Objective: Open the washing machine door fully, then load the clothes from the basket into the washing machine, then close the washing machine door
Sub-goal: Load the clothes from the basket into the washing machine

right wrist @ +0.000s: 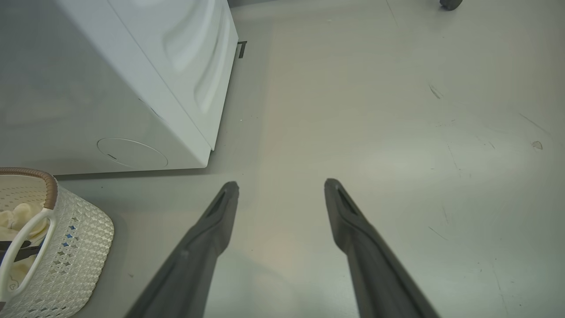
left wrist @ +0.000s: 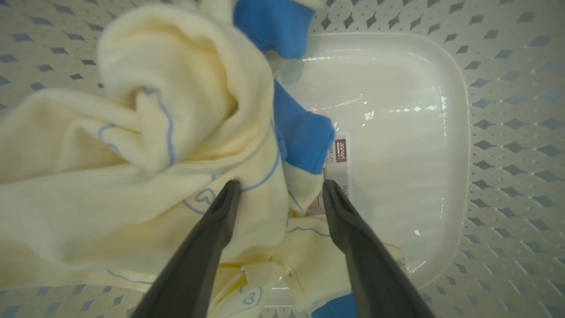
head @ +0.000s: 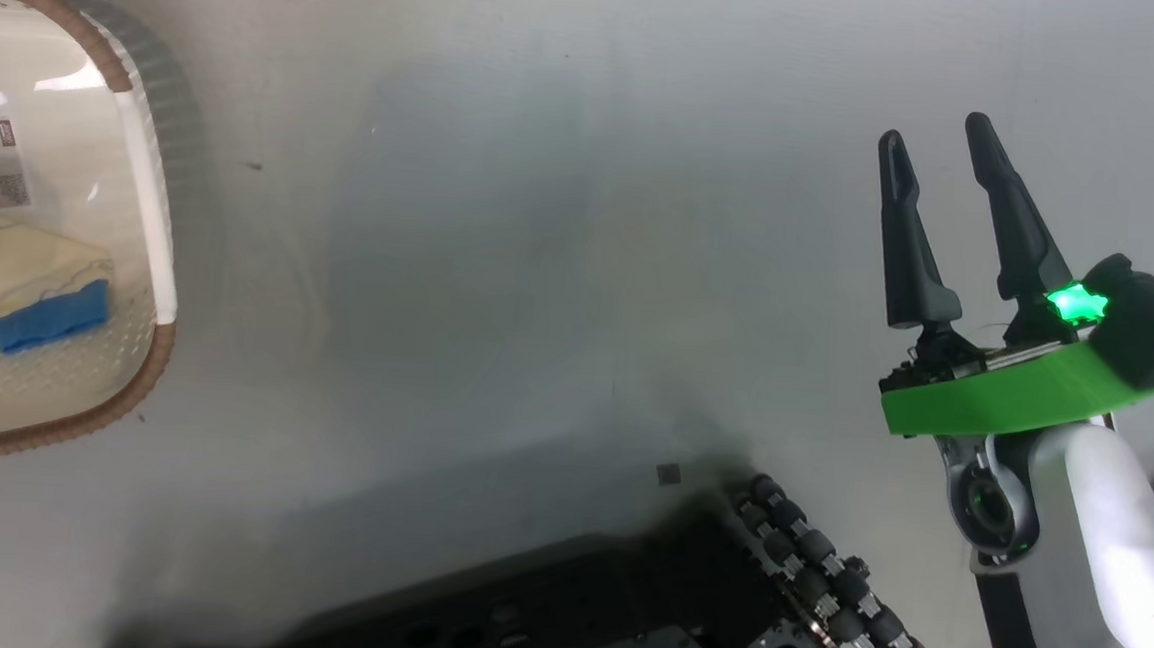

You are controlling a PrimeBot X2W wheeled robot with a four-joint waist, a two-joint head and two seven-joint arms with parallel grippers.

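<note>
Grey floor (right wrist: pixel 375 110) runs under everything you see, smooth and faintly scuffed. On it stands the basket (left wrist: pixel 507 132), and the clothes (left wrist: pixel 154 154) lie inside it. They are a pale yellow bundle with thin blue lines and bright blue patches. In your left wrist view the bundle is heaped toward one side, so part of the glossy white bottom and its label sticker (left wrist: pixel 340 152) are bare.

Your left gripper (left wrist: pixel 281 183) is down inside the basket, its two dark fingers spread wide and holding nothing. A fold of yellow cloth and a blue patch lie between the tips. You cannot tell from this angle whether the fingers touch the fabric.

In your head view the basket sits at the far left edge, with its brown rim around the cloth and a blue patch.

The washing machine (right wrist: pixel 132 66) stands near the basket in your right wrist view. You see it as a white box, with its lower corner and a round cap (right wrist: pixel 131 152) low on one face in view.

Your right gripper (head: pixel 937 131) hangs well apart from the basket, over bare floor. Its fingers are parted and empty, and a green light (head: pixel 1074 304) glows at its wrist. Your own dark base (head: pixel 619 617), with its row of rollers, shows at the bottom of the head view.
</note>
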